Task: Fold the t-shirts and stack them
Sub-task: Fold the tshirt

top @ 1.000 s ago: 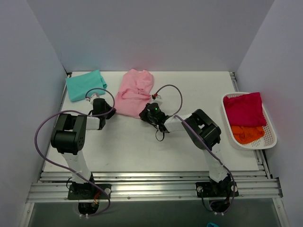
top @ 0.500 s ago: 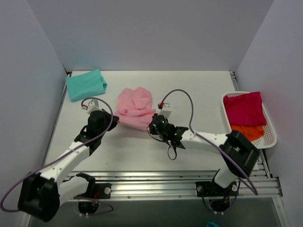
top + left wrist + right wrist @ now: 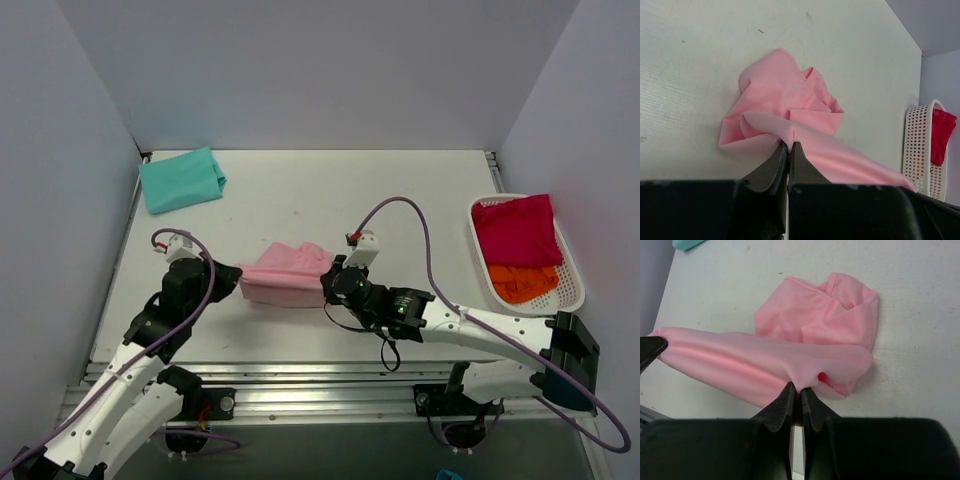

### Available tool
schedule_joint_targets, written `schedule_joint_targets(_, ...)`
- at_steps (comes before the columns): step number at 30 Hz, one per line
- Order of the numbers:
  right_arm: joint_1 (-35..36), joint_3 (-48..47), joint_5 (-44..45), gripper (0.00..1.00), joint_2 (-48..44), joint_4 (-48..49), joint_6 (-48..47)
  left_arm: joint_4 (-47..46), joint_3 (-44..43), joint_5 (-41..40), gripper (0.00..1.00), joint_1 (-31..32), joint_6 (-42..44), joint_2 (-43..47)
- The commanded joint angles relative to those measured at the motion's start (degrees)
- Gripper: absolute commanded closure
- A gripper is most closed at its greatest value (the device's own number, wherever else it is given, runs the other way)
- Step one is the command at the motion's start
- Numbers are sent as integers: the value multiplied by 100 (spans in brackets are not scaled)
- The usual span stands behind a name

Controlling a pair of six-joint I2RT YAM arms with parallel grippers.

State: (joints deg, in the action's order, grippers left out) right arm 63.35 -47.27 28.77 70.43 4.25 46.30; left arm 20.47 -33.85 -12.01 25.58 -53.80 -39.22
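At the far left corner of the white table [image 3: 420,190] lies the teal cloth t-shirt [image 3: 181,179], already folded and well apart from the arms. Nearer to the front, the left gripper [image 3: 232,279] has its jaws pressed together on one end of the light pink cloth t-shirt [image 3: 288,280]; the left wrist view shows the pinch on a fold of cloth. The shirt hangs as a bunched band between the two arms, and part of it rests on the table. The right gripper [image 3: 330,287] is clamped on the other end in the same way. At the right edge stands the white plastic mesh basket [image 3: 540,310] with the crimson red t-shirt [image 3: 516,230] and the orange t-shirt [image 3: 524,284] inside.

The step in hand appears to be dragging and spreading the pink shirt. To do it well, both arms should probably move apart evenly, keep the edge taut, and lay the cloth down flat without wrinkles.

Compared with half a second ago, the pink shirt has come closer to the near edge and is narrower; one second ago it lay far back, beside the teal shirt.
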Motion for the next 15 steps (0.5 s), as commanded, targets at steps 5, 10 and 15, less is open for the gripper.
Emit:
schedule_joint_targets(5,89,-20,454,100,-381,-838,124,616,-509,-205,98,-10,106,328)
schedule_joint_targets(10,160,-28,445,100,-592,-970,212,616,-790,-170,98,-10,230,38)
schedule_joint_targets(15,248,-64,471,100,-522,-1110,326,502,-764,6,98,-10,221,55)
